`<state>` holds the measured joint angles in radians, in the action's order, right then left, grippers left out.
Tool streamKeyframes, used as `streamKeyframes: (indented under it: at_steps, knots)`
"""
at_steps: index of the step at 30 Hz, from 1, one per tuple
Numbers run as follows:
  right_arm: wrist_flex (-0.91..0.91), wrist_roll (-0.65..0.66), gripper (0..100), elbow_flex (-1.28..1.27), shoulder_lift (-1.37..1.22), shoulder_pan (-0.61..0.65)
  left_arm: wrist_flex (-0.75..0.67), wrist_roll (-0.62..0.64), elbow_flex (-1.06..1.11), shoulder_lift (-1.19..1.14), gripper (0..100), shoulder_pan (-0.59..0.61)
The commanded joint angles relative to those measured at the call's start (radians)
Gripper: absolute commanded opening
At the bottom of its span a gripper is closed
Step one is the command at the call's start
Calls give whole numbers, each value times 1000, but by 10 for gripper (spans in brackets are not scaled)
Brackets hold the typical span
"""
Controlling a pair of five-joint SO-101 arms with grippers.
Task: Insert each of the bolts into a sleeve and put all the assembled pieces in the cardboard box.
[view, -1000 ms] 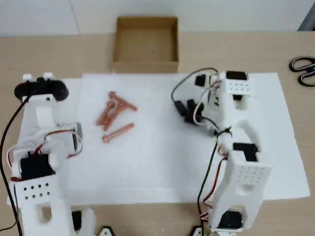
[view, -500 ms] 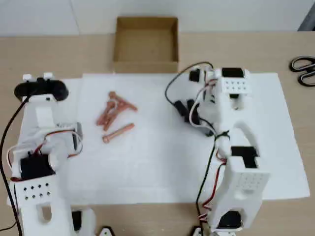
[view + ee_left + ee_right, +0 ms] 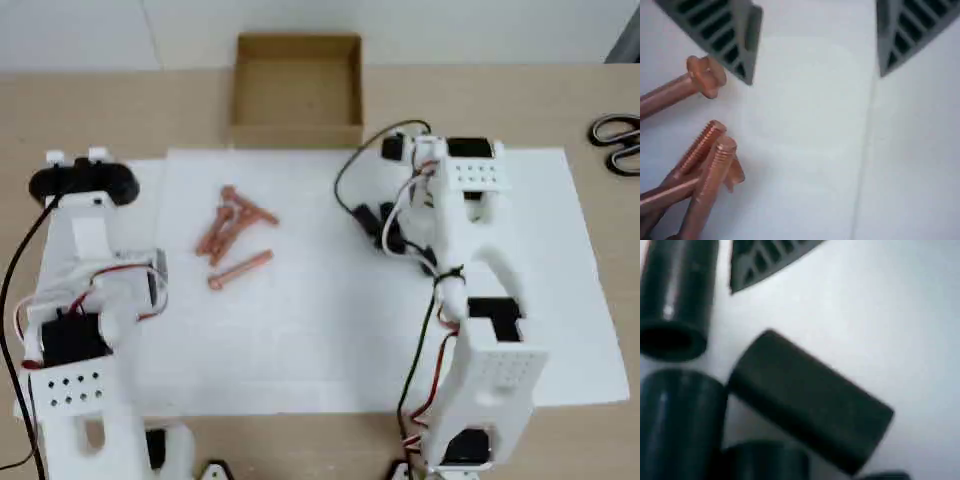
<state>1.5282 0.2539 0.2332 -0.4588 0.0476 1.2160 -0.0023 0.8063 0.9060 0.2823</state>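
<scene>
Loosely piled copper-coloured metal bolts (image 3: 232, 235) lie left on the white foam sheet (image 3: 300, 340), the left gripper (image 3: 817, 65) spread wide and empty beside them. Whether the right gripper (image 3: 765, 260), over the black cylindrical sleeves (image 3: 810, 400), grips anything, I cannot tell.

2 white arms (image 3: 490, 365), black servos (image 3: 68, 342)

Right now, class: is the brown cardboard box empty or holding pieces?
Empty. The cardboard box shows a bare floor; the copper-coloured metal bolts lie loose on the white foam sheet.
</scene>
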Motion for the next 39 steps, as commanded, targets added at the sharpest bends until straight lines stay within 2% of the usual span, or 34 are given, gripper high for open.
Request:
streamKeyframes:
  at_steps: [1,13,15,17,21,26,31,34,39]
  knots:
    - [-31,-5,144,20,-35,5,-5,6,-2,2,153,-5]
    - [-77,0,141,20,-151,-1,-6,6,-2,2,153,-5]
    - [-91,0,97,20,-159,-1,-6,6,-2,2,153,-5]
    - [-97,0,10,20,-159,-2,-6,6,-2,2,153,-5]
    - [-56,2,6,34,-147,-2,-6,5,-2,2,153,-5]
    - [113,2,7,114,-8,-2,-5,3,-8,0,153,-5]
    - [183,35,6,129,203,-1,-2,2,-28,-8,153,-8]
    - [191,35,6,129,285,-2,17,-6,-107,-91,153,-46]
    - [197,31,6,127,297,-4,71,-63,-305,-393,153,-163]
